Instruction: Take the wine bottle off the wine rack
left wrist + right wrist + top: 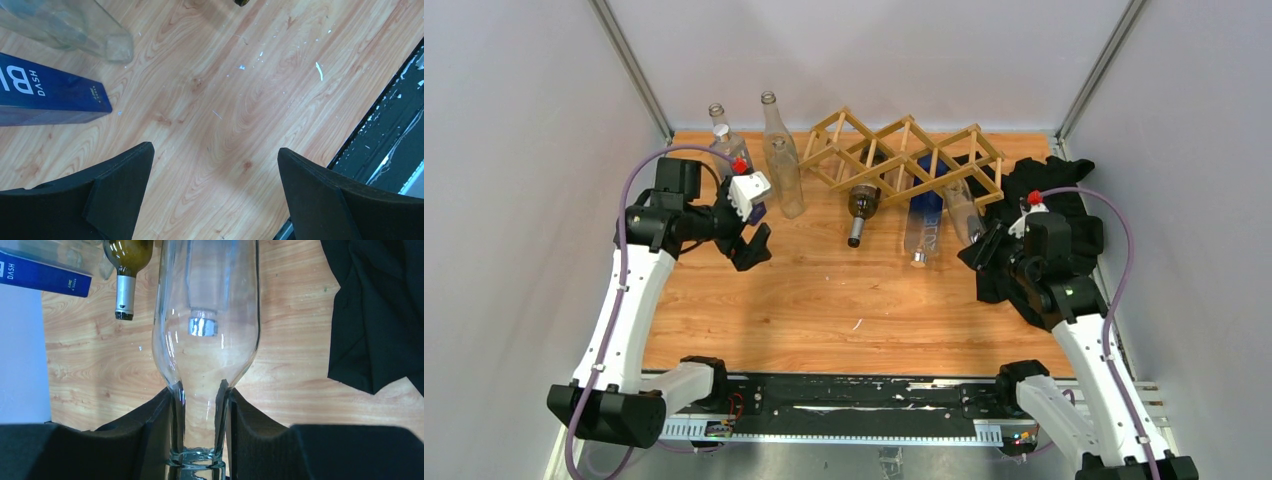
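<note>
The light wooden lattice wine rack (904, 155) lies at the back of the table. A clear glass wine bottle (964, 212) sticks out of its right end. My right gripper (982, 248) is shut on this bottle's neck; in the right wrist view the pads (160, 435) press both sides of the neck of the clear bottle (207, 315). A dark brown bottle (862, 205) and a clear bottle with a blue label (924, 228) also lie in the rack, necks toward me. My left gripper (750, 247) is open and empty above bare wood (215, 165).
Two tall clear bottles (782, 160) (722, 135) stand at the back left, with a blue "DASH" bottle (50, 90) beside my left gripper. A black cloth (1064, 200) lies at the right edge, under my right arm. Grey walls enclose the table on three sides.
</note>
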Motion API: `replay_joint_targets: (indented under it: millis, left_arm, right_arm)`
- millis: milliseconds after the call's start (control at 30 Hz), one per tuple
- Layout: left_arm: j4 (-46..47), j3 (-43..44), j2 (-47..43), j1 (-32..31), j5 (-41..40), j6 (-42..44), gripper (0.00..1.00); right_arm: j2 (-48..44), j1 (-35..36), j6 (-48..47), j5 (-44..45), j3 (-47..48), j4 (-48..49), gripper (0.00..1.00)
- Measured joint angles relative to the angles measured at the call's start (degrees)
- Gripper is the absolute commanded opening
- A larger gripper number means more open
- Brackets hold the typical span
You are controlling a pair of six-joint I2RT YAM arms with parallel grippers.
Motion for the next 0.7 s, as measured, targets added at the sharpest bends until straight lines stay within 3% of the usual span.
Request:
replay_joint_targets:
  millis: [433,700]
  left_arm:
    - [0.0,2.3,0.0,-3.7,-0.9,0.0,1.00]
    - [0.0,2.7,0.1,-7.2,-1.7,0.0,1.00]
  right_arm:
    - [-8.9,0.0,-0.3,-0.8,4.2,-11.1,0.00]
    - [-7.3,0.0,-1.6,-4.9,10.9,-13.3,0.00]
